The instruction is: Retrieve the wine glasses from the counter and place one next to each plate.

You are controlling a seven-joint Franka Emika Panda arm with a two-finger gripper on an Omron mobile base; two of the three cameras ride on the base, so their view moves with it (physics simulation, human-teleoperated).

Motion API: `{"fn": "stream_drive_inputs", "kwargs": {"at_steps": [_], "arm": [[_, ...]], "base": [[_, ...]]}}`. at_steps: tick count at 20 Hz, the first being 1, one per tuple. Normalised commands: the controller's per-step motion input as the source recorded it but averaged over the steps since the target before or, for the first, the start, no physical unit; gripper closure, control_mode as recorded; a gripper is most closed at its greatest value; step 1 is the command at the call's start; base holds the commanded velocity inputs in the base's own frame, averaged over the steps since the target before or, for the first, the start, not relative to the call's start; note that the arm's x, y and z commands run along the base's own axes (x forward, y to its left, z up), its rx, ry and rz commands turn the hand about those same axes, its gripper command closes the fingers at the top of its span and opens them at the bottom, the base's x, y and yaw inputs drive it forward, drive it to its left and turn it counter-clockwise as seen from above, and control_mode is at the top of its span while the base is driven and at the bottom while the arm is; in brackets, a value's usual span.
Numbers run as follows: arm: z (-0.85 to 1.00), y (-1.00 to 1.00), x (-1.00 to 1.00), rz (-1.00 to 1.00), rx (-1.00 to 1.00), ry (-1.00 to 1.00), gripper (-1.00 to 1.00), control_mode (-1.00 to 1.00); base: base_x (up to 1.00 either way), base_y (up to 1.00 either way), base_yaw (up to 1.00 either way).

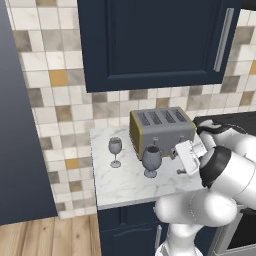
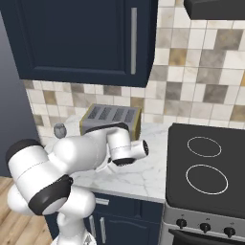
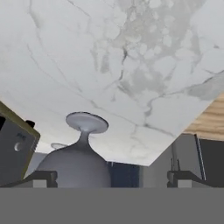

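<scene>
Marble counter [image 1: 125, 182] under navy cabinets bears toaster [image 1: 161, 130] and two wine glasses [image 1: 115, 148]; jaws released.

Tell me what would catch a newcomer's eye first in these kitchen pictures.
Two smoky wine glasses stand on the short marble counter before a steel toaster: the near glass right beside the robot's hand, the far glass further left. The gripper, jaws wide open, looks at the near glass's bowl and foot.

A shiny toaster [image 1: 162, 130] with four slots sits by the tiled wall [image 1: 55, 90] — right under a dark blue cupboard [image 1: 155, 42]. A black stove [image 2: 206, 167] stands beside it — over a wooden floor [image 1: 45, 237].
</scene>
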Motion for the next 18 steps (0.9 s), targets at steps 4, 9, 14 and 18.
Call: {"fn": "stream_drive_inputs", "kwargs": {"at_steps": [4,9,14,18], "arm": [[-0.17,0.29,0.00,0.00,0.03,0.14,-1.00,-1.00],[-0.03,0.20,0.00,0.00,0.01,0.07,-1.00,-1.00],[-0.03,0.26,0.00,0.00,0.00,0.00,-1.00,-1.00],[0.00,0.25,0.04,-0.05,0.00,0.00,-1.00,-1.00]], "base": [[0.00,0.00,0.00],[0.00,0.00,0.00],[0.00,0.00,0.00],[0.00,0.00,0.00]]}}
